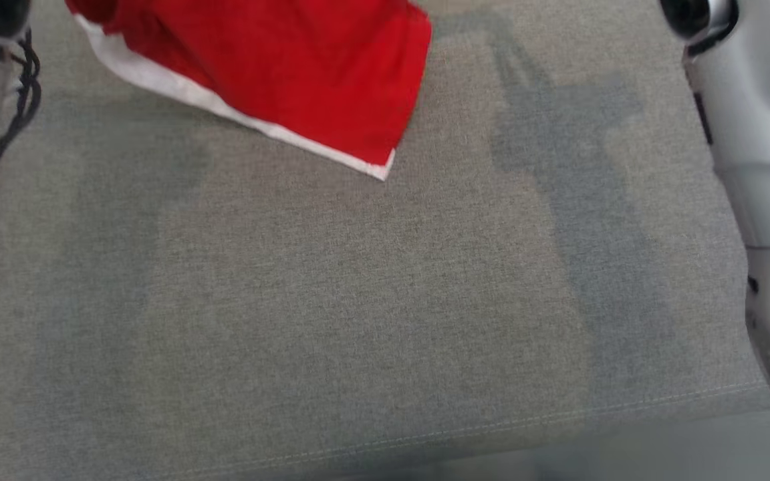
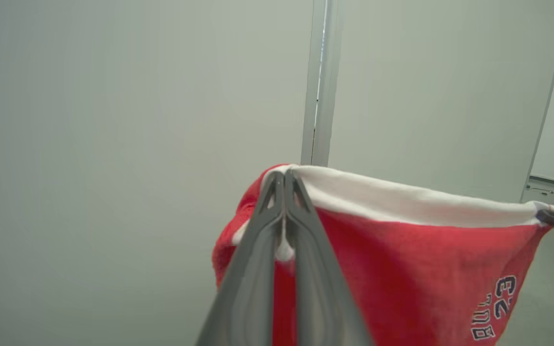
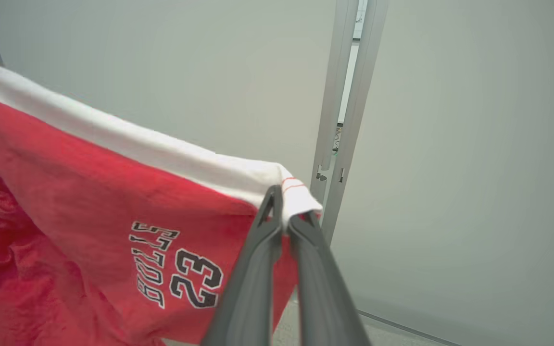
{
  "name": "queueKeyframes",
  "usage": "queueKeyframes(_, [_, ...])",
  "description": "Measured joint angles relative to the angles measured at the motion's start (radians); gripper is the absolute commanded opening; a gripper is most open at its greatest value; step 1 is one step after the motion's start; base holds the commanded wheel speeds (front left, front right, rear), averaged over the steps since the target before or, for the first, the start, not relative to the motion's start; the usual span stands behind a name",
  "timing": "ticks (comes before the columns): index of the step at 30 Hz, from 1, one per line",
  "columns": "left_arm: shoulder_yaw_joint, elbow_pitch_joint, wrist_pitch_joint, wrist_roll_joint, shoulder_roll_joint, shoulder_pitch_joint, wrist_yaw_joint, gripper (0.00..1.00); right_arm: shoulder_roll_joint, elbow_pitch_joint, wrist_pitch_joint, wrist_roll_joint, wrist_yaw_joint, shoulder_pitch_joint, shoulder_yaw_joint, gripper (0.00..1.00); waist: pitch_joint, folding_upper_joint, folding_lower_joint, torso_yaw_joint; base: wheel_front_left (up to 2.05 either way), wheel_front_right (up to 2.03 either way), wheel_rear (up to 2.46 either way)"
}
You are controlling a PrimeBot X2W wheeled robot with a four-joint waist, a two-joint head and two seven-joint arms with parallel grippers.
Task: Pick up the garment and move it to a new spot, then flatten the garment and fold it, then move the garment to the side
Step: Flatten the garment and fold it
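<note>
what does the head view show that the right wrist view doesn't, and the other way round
Head view adds the grey fabric surface beneath. Right wrist view adds the right gripper shut on a corner of the white band, the black 23 print and a door frame. Both share the red garment with that white band along one edge.

"BULLS" and "23" in dark, white-edged print on the red garment [image 3: 89,192]
</note>
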Motion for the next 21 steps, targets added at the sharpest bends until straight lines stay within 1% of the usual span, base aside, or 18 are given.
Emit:
queueKeyframes(4, [0.078, -0.024, 0.013, -0.1, -0.008, -0.117, -0.002, 0.0, -0.001, 0.067, -0.041, -0.046, 0.0, -0.165, -0.007, 0.0, 0.085, 0.0, 0.0001, -0.009, 0.0, 0.0, 0.0])
queueKeyframes(8, [0.109, -0.03, -0.001, -0.11, 0.004, -0.193, -0.004, 0.0, 0.001, 0.118, -0.152, -0.126, 0.001, -0.299, -0.064, 0.0, 0.159, 0.0, 0.0001, -0.018, 0.0, 0.0, 0.0])
queueKeyframes(9, [0.128, -0.031, -0.016, -0.11, 0.004, -0.215, -0.005, 0.0, 0.002, 0.142, -0.21, -0.178, 0.001, -0.351, -0.1, 0.0, 0.189, 0.0, 0.0002, -0.022, 0.0, 0.0, 0.0])
queueKeyframes(11, [0.142, -0.044, -0.031, -0.099, 0.002, -0.238, -0.005, 0.0, 0.008, 0.153, -0.264, -0.233, 0.001, -0.4, -0.126, 0.0, 0.213, 0.0, 0.0001, -0.026, 0.0, 0.0, 0.0])
queueKeyframes(14, [0.177, -0.072, -0.043, -0.09, -0.009, -0.249, -0.006, 0.0, 0.01, 0.151, -0.323, -0.305, 0.001, -0.449, -0.159, 0.0, 0.241, 0.0, 0.0001, -0.03, 0.0, 0.0, 0.0])
queueKeyframes(17, [0.204, -0.112, -0.047, -0.077, -0.029, -0.237, -0.006, 0.0, 0.01, 0.14, -0.346, -0.349, 0.002, -0.472, -0.182, 0.0, 0.263, 0.0, 0.0, -0.031, 0.0, 0.0, 0.0])
queueKeyframes(19, [0.209, -0.137, -0.049, -0.042, -0.038, -0.186, -0.006, 0.0, 0.01, 0.15, -0.35, -0.358, 0.001, -0.455, -0.176, 0.0, 0.274, 0.0, 0.0, -0.029, 0.0, 0.0, 0.0])
queueKeyframes(21, [0.194, -0.148, -0.049, -0.029, -0.049, -0.109, -0.006, 0.0, 0.01, 0.168, -0.352, -0.365, 0.001, -0.414, -0.144, 0.0, 0.278, 0.0, 0.0, -0.024, 0.0, 0.0, 0.0])
